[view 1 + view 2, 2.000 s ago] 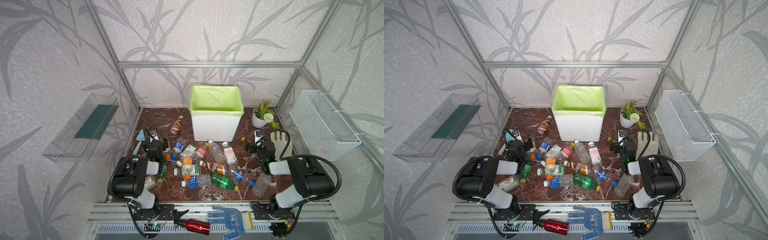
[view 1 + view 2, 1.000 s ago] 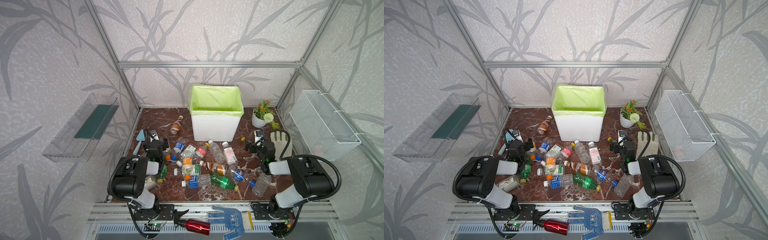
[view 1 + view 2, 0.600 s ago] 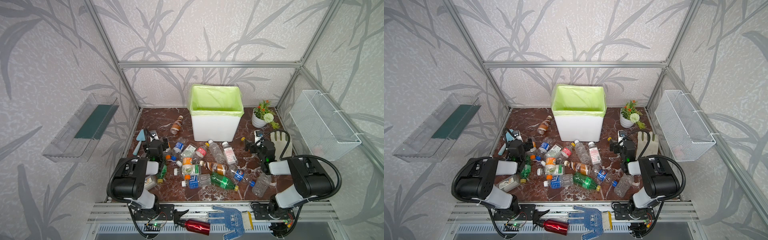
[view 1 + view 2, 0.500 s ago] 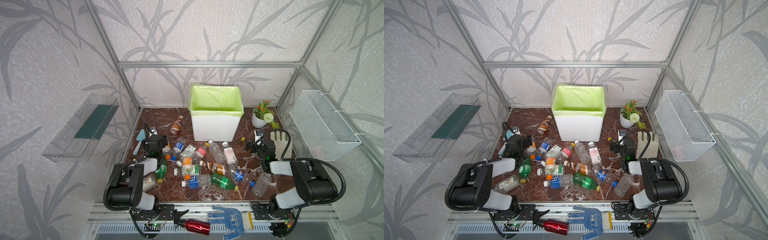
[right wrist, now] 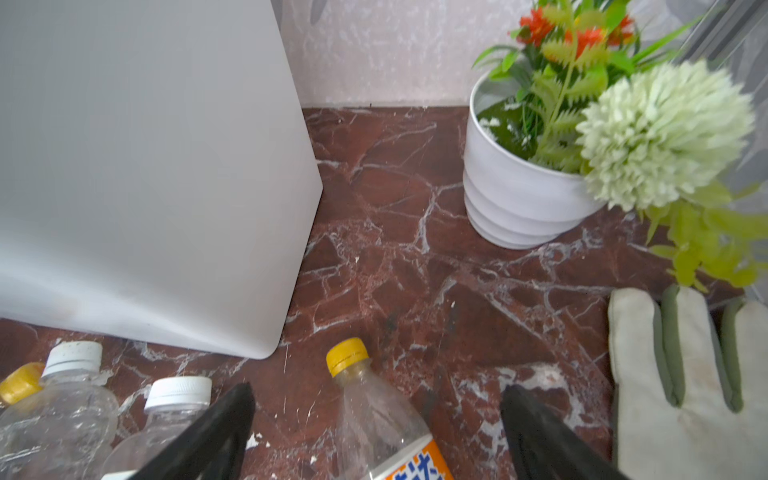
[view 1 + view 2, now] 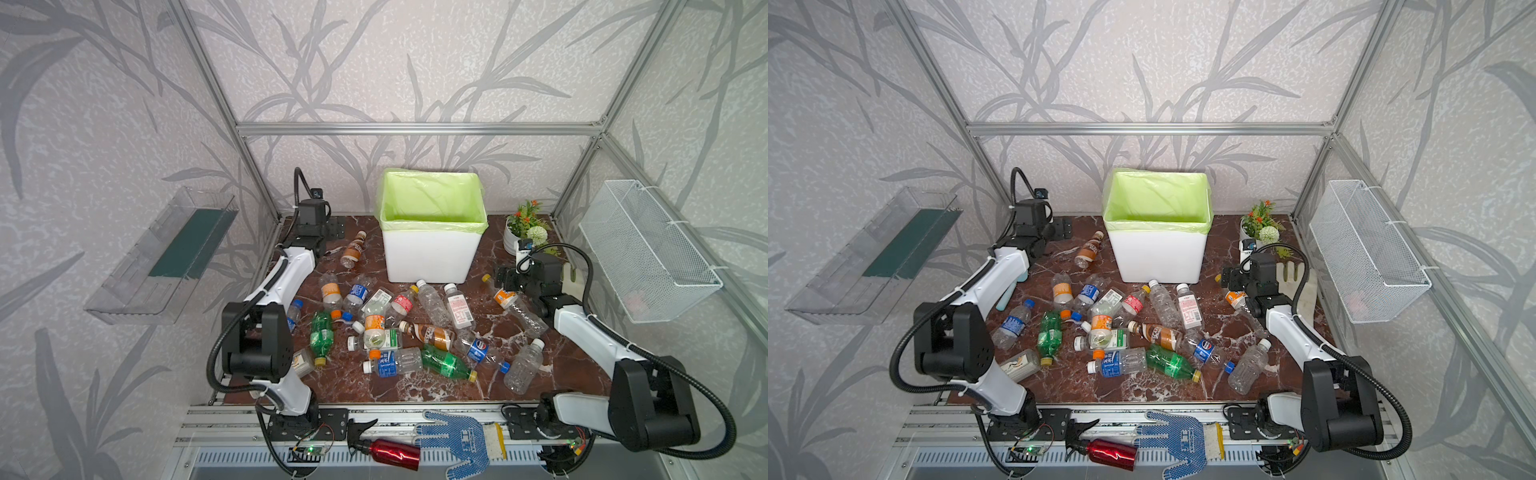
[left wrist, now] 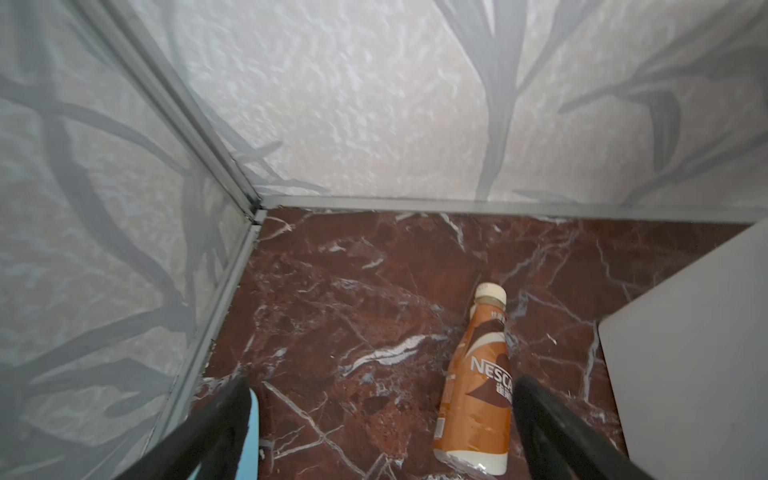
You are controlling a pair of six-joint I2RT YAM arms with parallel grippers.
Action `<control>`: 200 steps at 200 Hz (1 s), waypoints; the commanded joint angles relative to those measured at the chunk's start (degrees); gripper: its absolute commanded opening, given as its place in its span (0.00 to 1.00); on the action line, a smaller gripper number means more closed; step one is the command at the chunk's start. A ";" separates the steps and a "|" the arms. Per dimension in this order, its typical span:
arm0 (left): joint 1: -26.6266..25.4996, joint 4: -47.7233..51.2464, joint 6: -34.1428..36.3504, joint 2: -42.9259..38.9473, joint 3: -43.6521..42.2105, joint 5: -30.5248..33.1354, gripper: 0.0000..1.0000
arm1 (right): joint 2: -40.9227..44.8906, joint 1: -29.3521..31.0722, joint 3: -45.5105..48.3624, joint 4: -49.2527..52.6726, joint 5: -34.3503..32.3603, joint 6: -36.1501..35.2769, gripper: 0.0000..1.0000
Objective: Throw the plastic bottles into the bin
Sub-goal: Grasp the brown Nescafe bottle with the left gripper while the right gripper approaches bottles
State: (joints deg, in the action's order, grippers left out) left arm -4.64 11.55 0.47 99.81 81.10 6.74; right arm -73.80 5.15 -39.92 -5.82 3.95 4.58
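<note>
Lying flat, brown bottle (image 7: 478, 386) points cap toward back wall (image 7: 374, 104); left fingers (image 7: 216, 424), right fingers (image 5: 216, 428) both spread, empty.

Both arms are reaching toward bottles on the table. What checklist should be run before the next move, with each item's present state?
1. Left gripper open and empty: ok.
2. Brown-and-orange plastic coffee bottle centred in the left gripper: not ok, it lies close to one of the fingers.
3. Right gripper open: ok.
4. Clear plastic bottle with yellow cap and orange label lined up inside the right gripper: ok, gaps on both sides.
5. Mouth of the large white bin with light-green liner unobstructed: ok.
6. Height of either gripper above its bottle: cannot tell.
</note>
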 commanded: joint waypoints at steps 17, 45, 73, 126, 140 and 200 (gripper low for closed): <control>-3.72 17.78 3.83 10.84 11.50 -2.74 0.98 | -0.02 -0.05 -2.54 9.05 1.95 2.03 0.93; -4.16 23.89 2.88 18.40 19.49 -1.76 0.95 | 0.31 0.08 -2.97 11.52 1.09 1.68 0.93; -4.15 30.26 1.40 24.91 27.25 -1.05 0.92 | 1.28 0.04 -2.88 13.26 -0.02 1.36 0.93; -4.22 38.79 -0.01 34.91 39.24 0.42 0.87 | 2.69 0.04 -2.71 15.30 -1.19 1.28 0.93; -4.23 40.12 -0.11 36.61 41.15 0.08 0.86 | 2.96 0.04 -2.91 15.81 -1.55 1.10 0.93; -3.94 43.36 -0.93 39.85 44.26 -3.58 0.74 | 2.53 0.04 -3.32 15.76 -0.96 0.96 0.93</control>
State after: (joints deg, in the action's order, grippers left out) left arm -8.82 51.44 0.16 138.96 123.46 5.32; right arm -71.83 5.15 -41.32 9.06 3.03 5.85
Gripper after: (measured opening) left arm 0.782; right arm 0.932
